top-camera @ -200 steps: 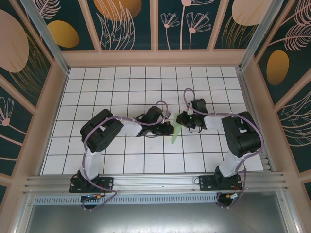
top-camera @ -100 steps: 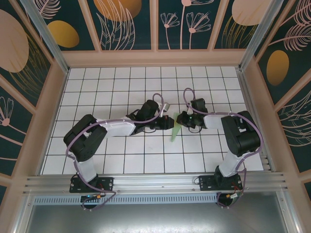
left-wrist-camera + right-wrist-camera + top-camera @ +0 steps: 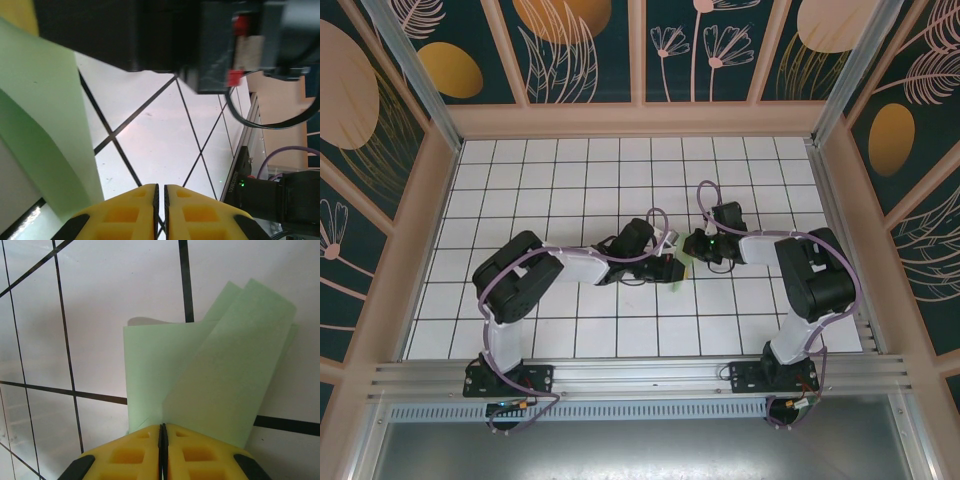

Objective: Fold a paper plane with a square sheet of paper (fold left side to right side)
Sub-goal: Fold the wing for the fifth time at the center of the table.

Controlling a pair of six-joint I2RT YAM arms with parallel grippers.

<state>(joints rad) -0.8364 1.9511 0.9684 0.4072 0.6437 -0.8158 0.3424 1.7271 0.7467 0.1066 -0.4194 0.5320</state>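
Centrally on the white tiled surface (image 3: 570, 170), the pale mint-green sheet of paper (image 3: 679, 279) is found folded over on itself, between the two pincers. In the top external view, the left pincer (image 3: 669, 268) is seen just left of it and the right pincer (image 3: 691, 249) at its far end, the two almost meeting.

In the right wrist view the sheet of paper (image 3: 210, 375) is shown as overlapping layers on the tiles, one flap raised enough for a shadow to be cast. The right pincer (image 3: 162, 426) is pressed together, its yellow tips set at the sheet's edge; whether a layer is nipped between them cannot be told.

In the left wrist view the left pincer (image 3: 160, 189) is seen pressed almost together, nothing between its fingers, and the sheet of paper (image 3: 45, 115) rises just beside it.
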